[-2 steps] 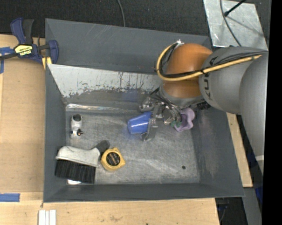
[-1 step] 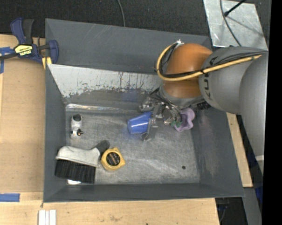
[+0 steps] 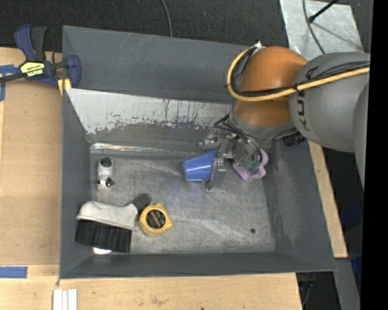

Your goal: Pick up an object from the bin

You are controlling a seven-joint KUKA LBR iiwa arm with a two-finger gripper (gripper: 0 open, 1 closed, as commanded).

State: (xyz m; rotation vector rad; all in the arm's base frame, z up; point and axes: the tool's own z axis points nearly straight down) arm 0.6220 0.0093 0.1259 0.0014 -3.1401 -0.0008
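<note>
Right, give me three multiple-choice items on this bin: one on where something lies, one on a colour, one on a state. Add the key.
1. Where in the bin does the black-bristled brush lie?
A. In the view's lower left corner
B. In the middle of the floor
C. Against the far wall

2. What colour is the cup right beside the tool?
A. Red
B. Blue
C. Green

3. How is the yellow tape measure?
A. Tape drawn out across the floor
B. Split in two
C. Closed, no tape out

Key:
1 A, since the brush sits in the lower left corner, just left of the tape measure.
2 B, since the cup is plainly blue.
3 C, since the case is whole and no tape runs from it.
</note>
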